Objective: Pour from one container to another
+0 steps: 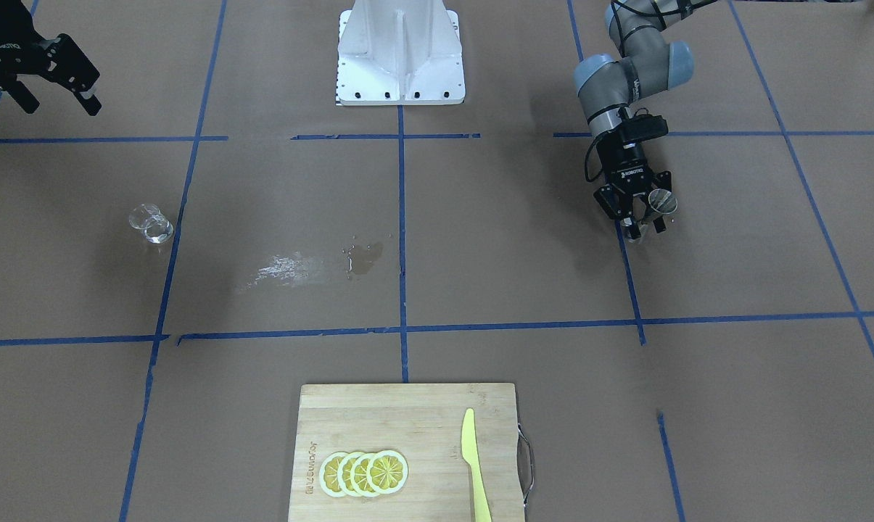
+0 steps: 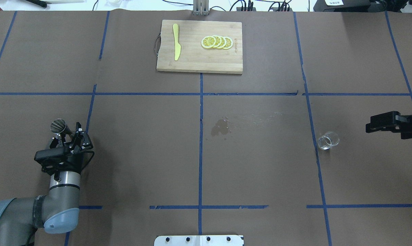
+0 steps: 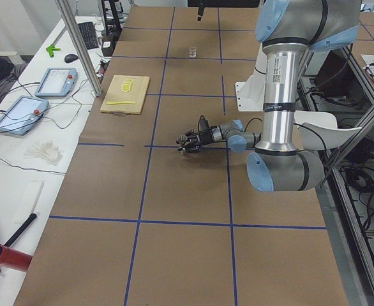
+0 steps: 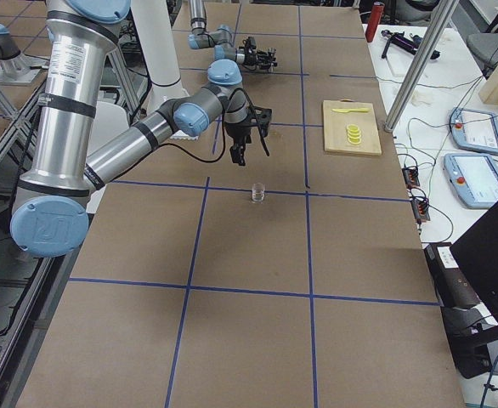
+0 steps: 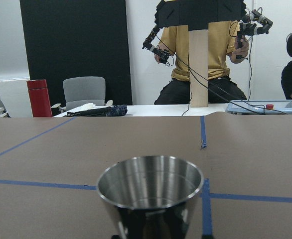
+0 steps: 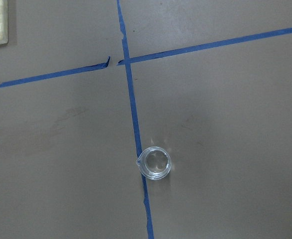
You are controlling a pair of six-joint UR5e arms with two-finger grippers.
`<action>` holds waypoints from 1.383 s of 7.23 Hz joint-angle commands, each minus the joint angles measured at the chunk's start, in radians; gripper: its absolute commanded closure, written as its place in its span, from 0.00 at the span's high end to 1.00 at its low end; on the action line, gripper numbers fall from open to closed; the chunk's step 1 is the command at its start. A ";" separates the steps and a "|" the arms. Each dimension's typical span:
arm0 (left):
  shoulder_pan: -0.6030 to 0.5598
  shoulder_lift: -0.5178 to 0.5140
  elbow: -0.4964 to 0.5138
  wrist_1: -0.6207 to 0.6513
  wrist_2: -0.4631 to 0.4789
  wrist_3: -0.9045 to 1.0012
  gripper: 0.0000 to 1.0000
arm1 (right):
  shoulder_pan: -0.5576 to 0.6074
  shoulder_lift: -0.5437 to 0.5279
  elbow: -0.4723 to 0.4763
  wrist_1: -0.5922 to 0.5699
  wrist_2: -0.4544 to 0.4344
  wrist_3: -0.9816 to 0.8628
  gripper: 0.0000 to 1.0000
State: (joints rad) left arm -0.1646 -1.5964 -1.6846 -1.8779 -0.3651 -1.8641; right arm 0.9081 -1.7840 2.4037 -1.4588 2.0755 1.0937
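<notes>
**Front-facing view.** Metal jigger (image 1: pixel 660 202): toward the bench's left end, upright. The left jaws are closing around its narrow waist. Glass cup (image 1: pixel 150 222): upright toward the right end, just beside a blue tape line, touched by nothing. Right jaws: raised near the robot-side edge at the right end, spread wide, empty. Wet patch (image 1: pixel 363 259): mid-bench.

**Overhead view.** Jigger (image 2: pixel 58 125) and cup (image 2: pixel 328 140) are well apart, with the patch (image 2: pixel 221 127) between them. Cutting board (image 2: pixel 192 63), far edge: lemon slices (image 2: pixel 217 42), yellow knife (image 2: pixel 176 46).

**Left wrist view.** The jigger's upper cone (image 5: pixel 151 191) has its mouth open upward; contents cannot be told.

**Right wrist view.** The cup (image 6: pixel 155 163) has a small lip at the rim.

**Handling (judged).** Jigger: light, rigid, polished and slippery. The waist is the sound hold, since both cones resist sliding. Cup: light, fragile, easily nudged, and is best poured into without contact.
</notes>
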 commanded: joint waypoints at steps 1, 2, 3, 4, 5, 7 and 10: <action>-0.010 -0.005 -0.009 -0.007 0.000 -0.001 0.00 | 0.000 0.002 0.000 0.000 0.000 0.000 1.00; -0.024 -0.005 -0.015 -0.007 0.000 0.000 0.00 | 0.001 0.002 0.000 0.000 0.000 0.000 1.00; -0.039 -0.005 -0.035 -0.007 0.000 0.003 0.00 | 0.002 0.002 0.000 0.002 0.000 0.000 1.00; -0.052 -0.007 -0.085 -0.007 -0.002 0.022 0.00 | 0.002 0.000 0.000 0.020 -0.003 0.000 1.00; -0.062 -0.008 -0.131 -0.010 -0.006 0.084 0.00 | -0.011 0.000 0.002 0.029 -0.035 0.002 1.00; -0.073 -0.052 -0.199 -0.016 -0.014 0.182 0.00 | -0.151 -0.065 0.006 0.143 -0.223 0.060 1.00; -0.072 -0.103 -0.192 -0.176 -0.115 0.432 0.00 | -0.315 -0.163 0.005 0.301 -0.453 0.126 1.00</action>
State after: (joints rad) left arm -0.2371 -1.6872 -1.8806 -1.9448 -0.4528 -1.5653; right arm 0.6639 -1.9303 2.4094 -1.1861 1.7274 1.1974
